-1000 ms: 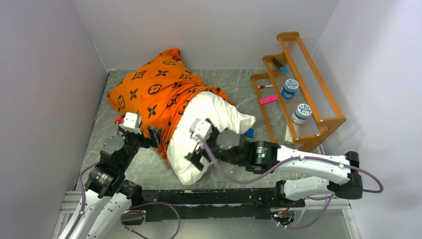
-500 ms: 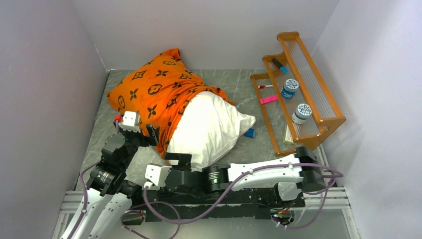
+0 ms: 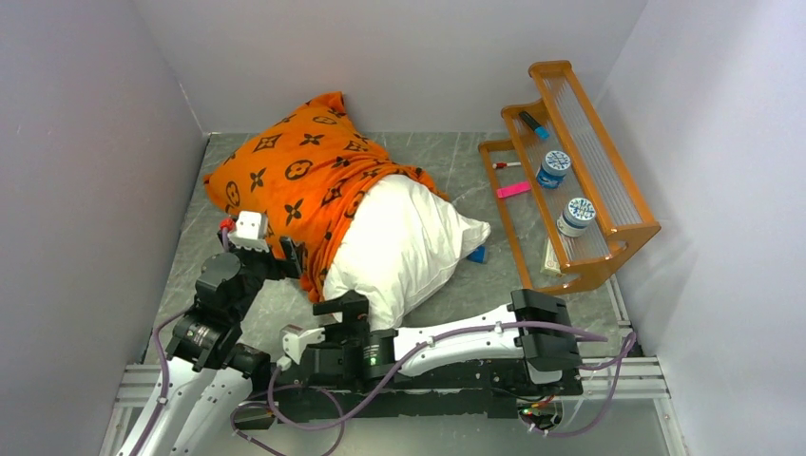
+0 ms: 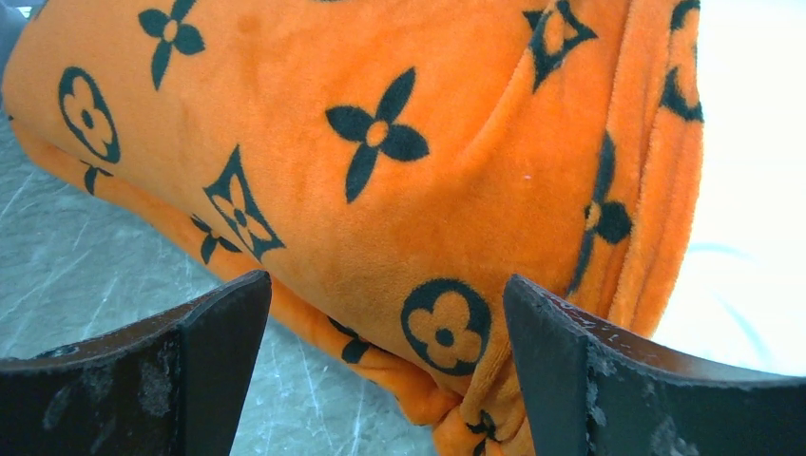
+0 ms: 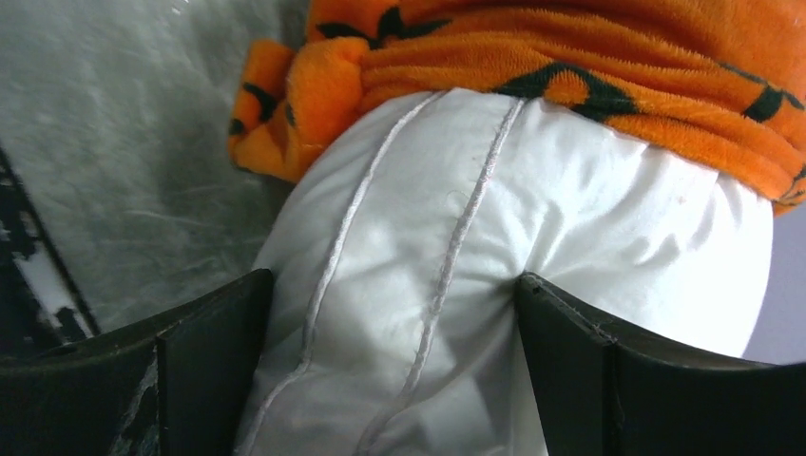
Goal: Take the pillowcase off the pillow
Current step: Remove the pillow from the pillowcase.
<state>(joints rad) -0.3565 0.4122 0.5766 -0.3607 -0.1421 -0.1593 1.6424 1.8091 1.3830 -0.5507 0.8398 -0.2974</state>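
Both jaws are held wide, empty. If the pillowcase alone is pulled (pillow unpinned), both may be dragged together across the desk.

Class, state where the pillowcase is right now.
In the top view, the pillowcase lies back left, covering the far half of the pillow, just beyond the left gripper.

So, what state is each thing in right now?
Pillowcase: halfway off, covering the pillow's far end.
Pillow: near half bare.
Left fingers: open, at the pillowcase's edge, gripping nothing.
Right fingers: open, facing the pillow's bare end.
Jars: upright, lids on.
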